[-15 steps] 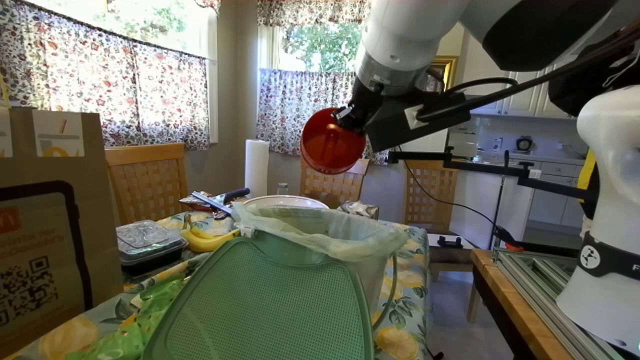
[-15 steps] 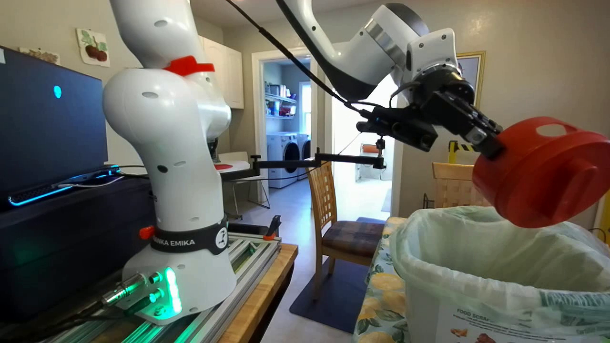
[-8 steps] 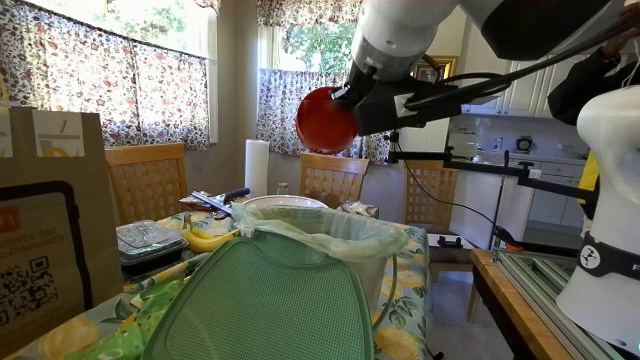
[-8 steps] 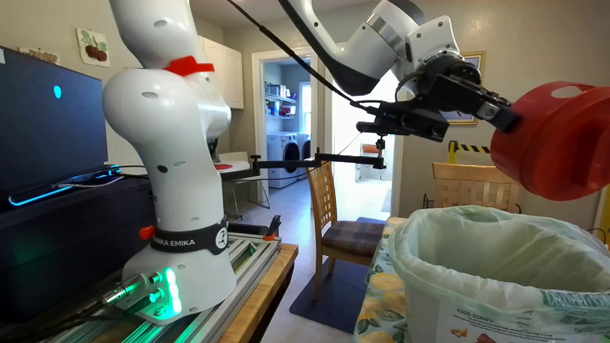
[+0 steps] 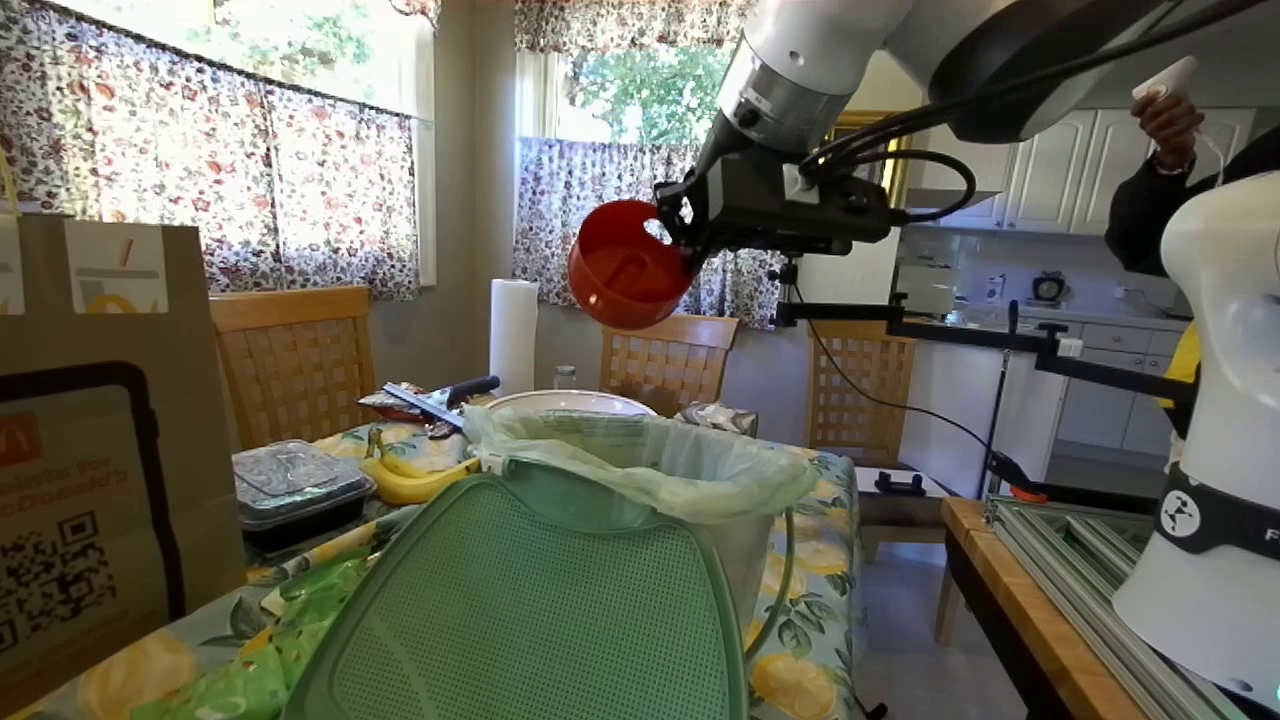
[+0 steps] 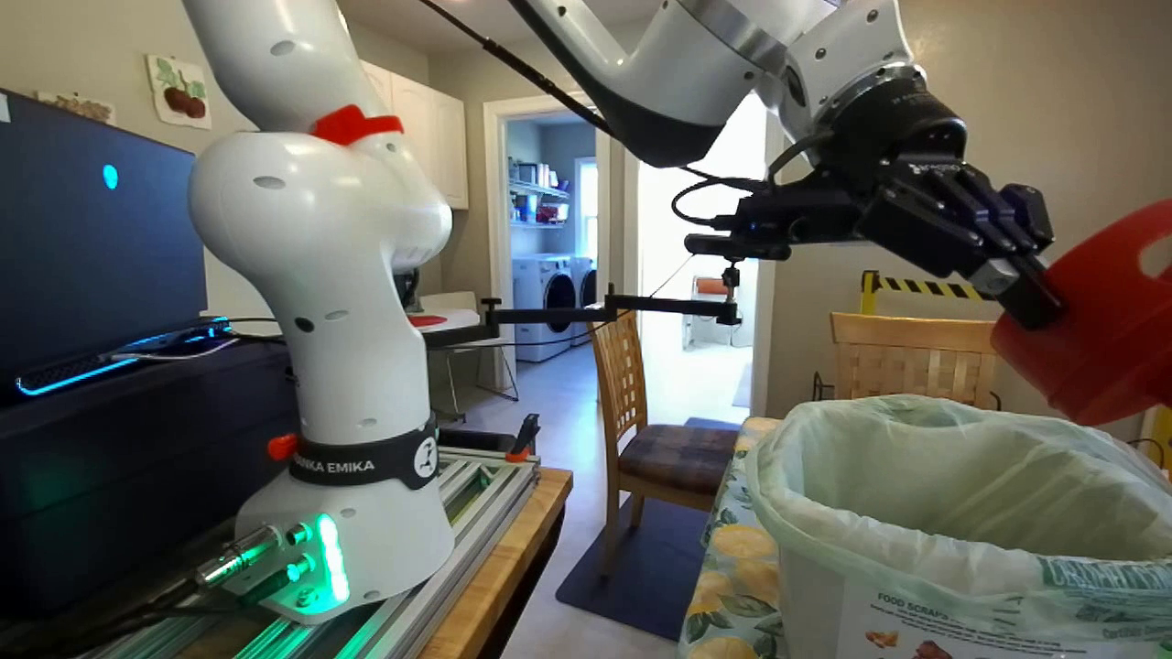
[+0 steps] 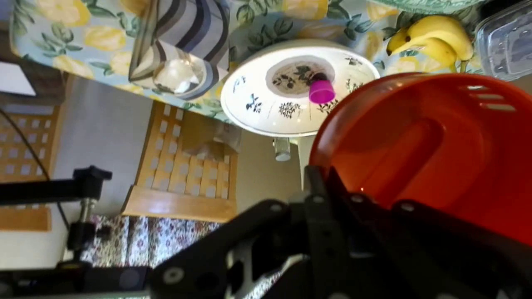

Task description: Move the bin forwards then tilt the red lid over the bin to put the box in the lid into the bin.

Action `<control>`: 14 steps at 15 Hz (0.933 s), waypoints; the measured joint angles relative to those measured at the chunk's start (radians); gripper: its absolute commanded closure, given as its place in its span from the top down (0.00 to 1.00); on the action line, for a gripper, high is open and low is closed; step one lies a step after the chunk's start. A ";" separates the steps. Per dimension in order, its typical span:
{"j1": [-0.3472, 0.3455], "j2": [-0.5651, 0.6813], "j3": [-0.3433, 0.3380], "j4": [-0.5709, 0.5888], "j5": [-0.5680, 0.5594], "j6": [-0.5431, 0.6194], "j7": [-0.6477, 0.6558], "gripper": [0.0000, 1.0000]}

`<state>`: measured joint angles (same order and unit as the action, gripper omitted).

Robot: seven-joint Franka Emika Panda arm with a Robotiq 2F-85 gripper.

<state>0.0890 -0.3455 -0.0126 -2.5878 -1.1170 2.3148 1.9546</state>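
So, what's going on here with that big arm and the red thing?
A robot arm holds a red lid tilted in the air, its gripper closed on the lid's wall, higher than the lined bin on the table. I can't tell whether it is directly over the bin. The job is to tip a box from the lid into the bin; no box shows in the lid, and the bin's bottom is hidden. A person's hand holds up a white device, perhaps to steer the arm.

Gripper (image 6: 1036, 297) w/ red lid (image 6: 1106, 334), prob. tilted

Bananas (image 5: 418, 486) lie beside the container (image 5: 298, 486), near the bin (image 5: 680, 495).
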 measured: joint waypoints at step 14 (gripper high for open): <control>0.026 0.061 -0.523 -0.181 0.409 0.530 -0.400 0.01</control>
<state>0.1147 -0.2850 -0.5360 -2.7685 -0.7079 2.8447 1.5550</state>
